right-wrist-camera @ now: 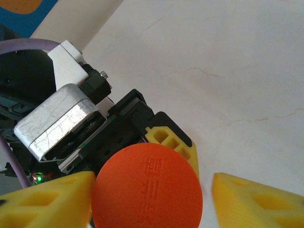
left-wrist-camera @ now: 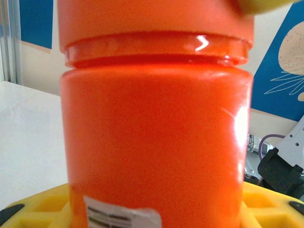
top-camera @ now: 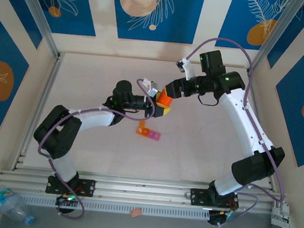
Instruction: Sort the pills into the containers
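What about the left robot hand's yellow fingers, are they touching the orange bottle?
Touching. In the left wrist view the yellow fingers of the left gripper press against both sides of the orange bottle, with no gap.

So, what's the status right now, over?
Left fingers clamped on orange bottle. Right fingers open around its cap, one pad off it. Container strip on the table, apart from both.

Water btl (top-camera: 6,201) btm-left; blue wall panels (top-camera: 177,29)
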You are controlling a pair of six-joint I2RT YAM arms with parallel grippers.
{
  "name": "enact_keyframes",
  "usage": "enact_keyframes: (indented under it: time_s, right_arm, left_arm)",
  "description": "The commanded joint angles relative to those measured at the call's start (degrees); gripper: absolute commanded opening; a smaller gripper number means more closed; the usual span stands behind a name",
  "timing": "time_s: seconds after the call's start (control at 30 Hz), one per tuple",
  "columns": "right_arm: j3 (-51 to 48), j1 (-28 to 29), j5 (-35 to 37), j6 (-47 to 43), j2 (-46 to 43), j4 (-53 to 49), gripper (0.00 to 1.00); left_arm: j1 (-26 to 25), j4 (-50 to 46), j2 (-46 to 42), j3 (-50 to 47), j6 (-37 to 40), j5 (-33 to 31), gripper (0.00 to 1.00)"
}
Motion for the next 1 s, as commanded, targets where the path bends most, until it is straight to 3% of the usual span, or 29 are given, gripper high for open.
enact_keyframes:
  time_s: [0.0, 0.1, 0.27, 0.37, 0.5, 0.6, 0.97]
  right_arm:
    - [0.8, 0.5, -1.4, -0.5, 0.6, -1.3, 0.55]
    - [0.4, 0.9, -2.1, -0.2, 1.0, -1.4, 0.44]
    - [-3.1, 2.3, -0.1, 4.4, 0.0, 1.2, 0.38]
    - [-7.2, 3.7, 3.6, 11.3, -1.4, 4.7, 0.38]
    - [-12.2, 7.0, 14.0, 22.6, -2.7, 8.0, 0.38]
    - [-15.6, 8.7, 17.8, 27.9, -3.6, 11.3, 0.38]
    - [-10.3, 6.9, 15.2, 27.0, -2.4, 8.7, 0.47]
  left_arm:
    - [0.4, 2.5, 0.2, 2.2, -0.2, 2.1, 0.00]
    - [0.3, 2.5, 0.2, 2.4, -0.3, 2.1, 0.00]
    - [0.3, 2.1, -0.3, 2.7, 0.1, 0.1, 0.00]
    - [0.2, 1.0, -1.9, 2.0, 2.4, -4.1, 0.00]
    - [-0.4, -0.4, -4.7, 0.3, 7.6, -11.9, 0.00]
    - [-0.5, -0.7, -5.4, -0.3, 9.4, -14.1, 0.00]
    - [-0.7, 0.3, -3.4, -0.5, 8.3, -12.7, 0.00]
